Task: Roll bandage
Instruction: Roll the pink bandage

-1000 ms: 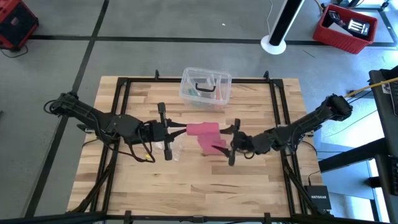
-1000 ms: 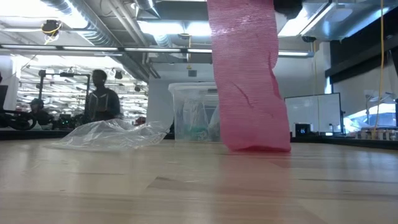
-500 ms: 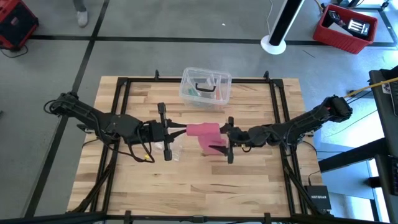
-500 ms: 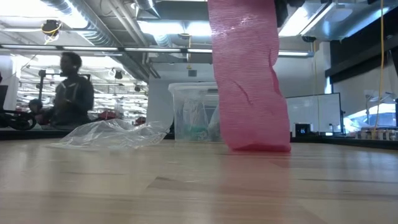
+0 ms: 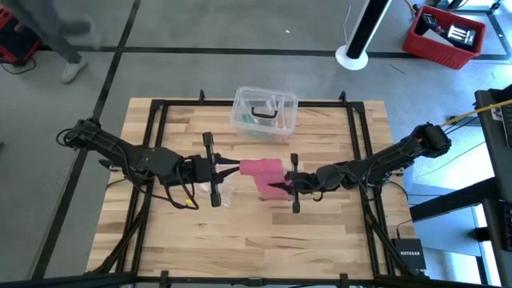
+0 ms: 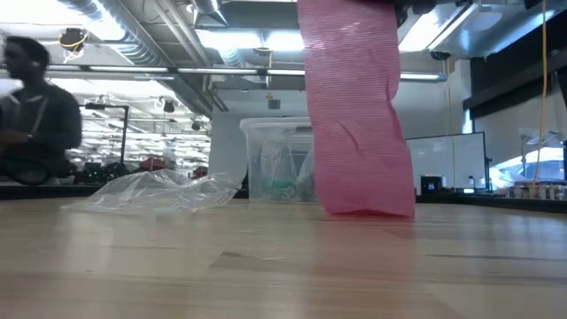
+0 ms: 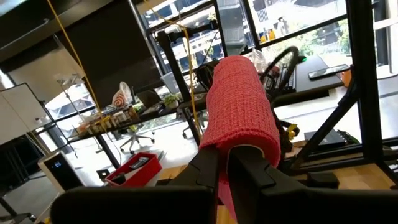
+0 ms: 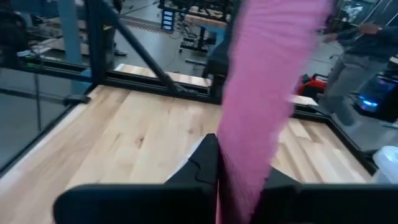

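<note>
The pinkish-red bandage (image 5: pixel 261 167) is partly wound into a roll (image 7: pixel 240 107) at the tips of my left gripper (image 5: pixel 234 168), which is shut and reaches level over the table's middle. From the roll a loose strip (image 6: pixel 356 115) hangs down, and its lower end (image 6: pixel 368 210) rests on the wooden table (image 5: pixel 240 240). My right gripper (image 5: pixel 278 186) comes from the table's right and is shut on this hanging strip below the roll. My left gripper has a layer of the bandage (image 7: pixel 224 186) pinched between its two shut fingers, and the wound roll sits over their tips. The fingers point level toward the table's right, along the roll's axis. The roll is held clear of the table. My right gripper pinches the hanging strip (image 8: pixel 244 168) between its two fingers (image 8: pixel 205 163), across the strip's width. It comes nearly level from the table's right. The strip runs up to the roll above and down to the table below.
A clear plastic box (image 5: pixel 265 112) stands at the table's far middle. A crumpled clear wrapper (image 5: pixel 218 192) lies under the left gripper, seen also as the wrapper (image 6: pixel 159 190) in the low view. A person (image 6: pixel 35 115) passes in the room behind.
My right gripper has moved a little toward the table's left, up to the hanging strip, rolled its wrist and shut on the strip. The roll and my left gripper have kept still. The person behind has walked leftward.
</note>
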